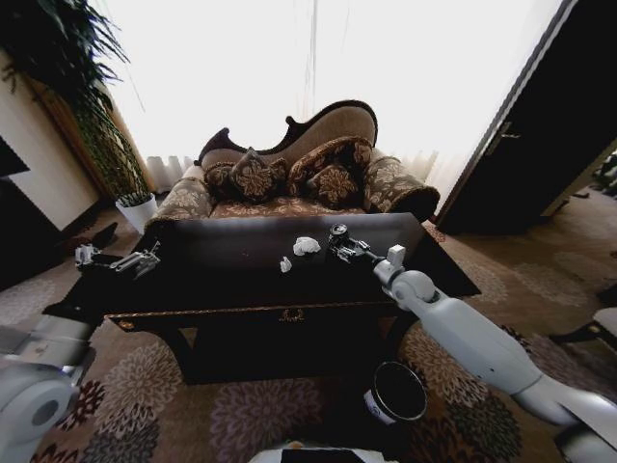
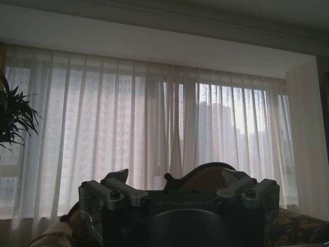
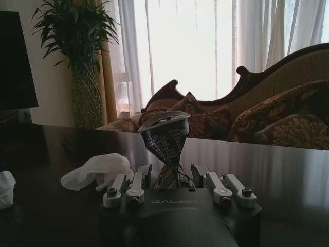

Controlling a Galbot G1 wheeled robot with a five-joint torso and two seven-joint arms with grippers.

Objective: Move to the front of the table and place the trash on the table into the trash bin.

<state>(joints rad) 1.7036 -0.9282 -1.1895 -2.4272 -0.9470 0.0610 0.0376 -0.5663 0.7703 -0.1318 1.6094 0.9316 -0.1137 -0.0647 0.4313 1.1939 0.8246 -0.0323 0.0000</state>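
Note:
The dark glossy table point(image 1: 222, 289) stands right before me. On its far middle lie a crumpled white tissue point(image 1: 307, 245) and a smaller white scrap point(image 1: 285, 263). Just right of them, my right gripper point(image 1: 341, 247) is closing on a crushed dark drink can point(image 1: 337, 232). The right wrist view shows the can point(image 3: 165, 138) tilted between the fingers point(image 3: 142, 174), with the tissue point(image 3: 97, 170) and scrap point(image 3: 5, 188) beside it. My left gripper point(image 1: 130, 260) hovers open over the table's left end, fingers point(image 2: 119, 180) spread, holding nothing. The black trash bin point(image 1: 396, 393) sits on the carpet by the table's near right corner.
An ornate sofa point(image 1: 289, 183) with patterned cushions stands close behind the table. A tall plant in a white pot point(image 1: 137, 207) is at the back left, a dark door point(image 1: 521, 145) at the right. Patterned carpet point(image 1: 174, 395) lies in front.

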